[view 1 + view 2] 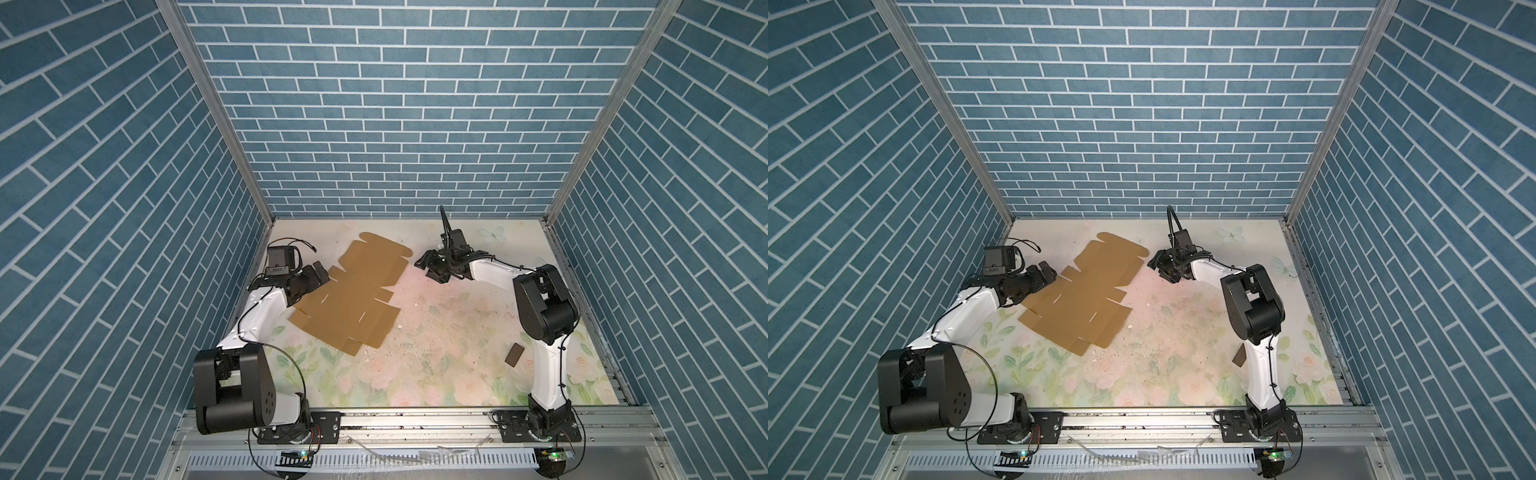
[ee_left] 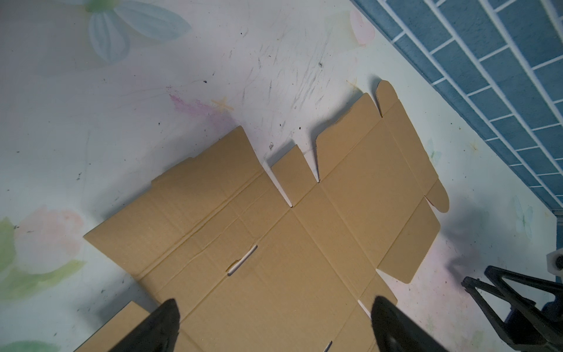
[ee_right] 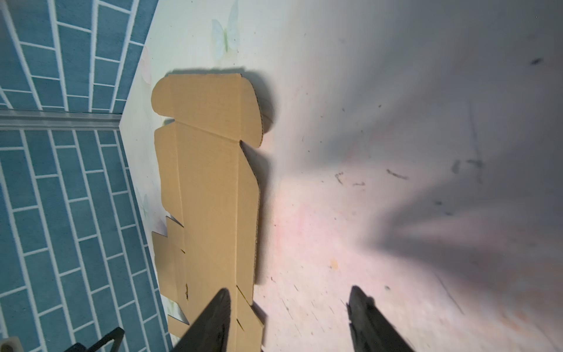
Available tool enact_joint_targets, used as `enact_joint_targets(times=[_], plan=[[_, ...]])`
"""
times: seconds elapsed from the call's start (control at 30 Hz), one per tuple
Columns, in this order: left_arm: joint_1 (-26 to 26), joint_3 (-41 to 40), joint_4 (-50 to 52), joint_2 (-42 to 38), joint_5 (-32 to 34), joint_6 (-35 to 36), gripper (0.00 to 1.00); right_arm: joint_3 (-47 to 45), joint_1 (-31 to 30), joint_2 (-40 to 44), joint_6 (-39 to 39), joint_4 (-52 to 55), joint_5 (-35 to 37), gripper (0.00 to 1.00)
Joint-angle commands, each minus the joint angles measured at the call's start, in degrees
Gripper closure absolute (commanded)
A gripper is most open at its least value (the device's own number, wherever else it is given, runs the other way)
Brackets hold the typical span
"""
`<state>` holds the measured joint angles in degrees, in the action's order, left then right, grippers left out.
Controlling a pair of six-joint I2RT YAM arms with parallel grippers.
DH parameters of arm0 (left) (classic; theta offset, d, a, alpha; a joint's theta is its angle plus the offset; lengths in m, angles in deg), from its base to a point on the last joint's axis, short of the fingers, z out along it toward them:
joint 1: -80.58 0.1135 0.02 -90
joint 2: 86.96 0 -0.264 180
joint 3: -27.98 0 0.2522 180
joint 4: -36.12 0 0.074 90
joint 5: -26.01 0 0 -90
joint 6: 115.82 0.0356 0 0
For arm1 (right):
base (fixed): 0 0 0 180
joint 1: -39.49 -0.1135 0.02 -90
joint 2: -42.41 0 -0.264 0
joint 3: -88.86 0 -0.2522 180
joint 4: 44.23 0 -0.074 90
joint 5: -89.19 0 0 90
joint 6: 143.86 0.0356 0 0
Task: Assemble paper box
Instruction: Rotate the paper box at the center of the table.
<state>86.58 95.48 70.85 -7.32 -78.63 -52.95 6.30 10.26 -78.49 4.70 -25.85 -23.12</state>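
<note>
Plainly, the assembly has hardly begun. The paper box (image 1: 353, 291) is a flat die-cut sheet. It lies on the counter (image 1: 457, 353) in the far-left part, running on a slant from near the far edge down toward the left edge. Both top views show every panel spread out, with the creases, slots and rounded tabs all exposed. In the wrist views a few flaps and tabs cast shadows, so they seem to lift a little off the counter, but no wall stands upright and no tab sits in a slot.

The left tool (image 1: 318, 273) hangs at the edge of the paper box nearest the left edge of the counter. Its jaws are spread wide, and the left wrist view shows only flat cardboard between them. Its fingertips (image 2: 166, 317) do not touch the cardboard.

The right tool (image 1: 430, 268) is low, just beside the far end of the paper box on the side toward the counter's right edge. Its jaws stand moderately apart and hold nothing. In the right wrist view one finger (image 3: 217, 314) overlaps the border of the cardboard and the other is over bare counter.

A small dark chip (image 1: 514, 354) lies near the right edge, well apart from the work.

By my judgement all the folding is left: raising the side walls, tucking the tabs and bringing the lid over.
</note>
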Motion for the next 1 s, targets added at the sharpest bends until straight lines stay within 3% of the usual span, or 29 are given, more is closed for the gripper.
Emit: enact_joint_targets(times=[0.0,0.67,0.9,0.97], plan=[[0.42,0.32,0.98,0.51,0.89,-0.53,0.0,3.38,-0.38,-3.96,6.01,-2.97,-3.82,0.46],[0.24,1.21,-1.22,1.93,-0.28,-1.21,0.01,7.9,-1.96,-13.29,12.12,-7.85,-8.67,0.55],[0.24,1.3,-1.59,1.52,-0.53,-1.0,0.0,8.81,-1.9,-14.83,13.42,-10.16,-8.56,0.66],[0.24,1.52,-0.66,1.47,0.37,-1.15,0.0,9.46,-1.84,-15.62,13.86,-10.61,-8.62,0.74]])
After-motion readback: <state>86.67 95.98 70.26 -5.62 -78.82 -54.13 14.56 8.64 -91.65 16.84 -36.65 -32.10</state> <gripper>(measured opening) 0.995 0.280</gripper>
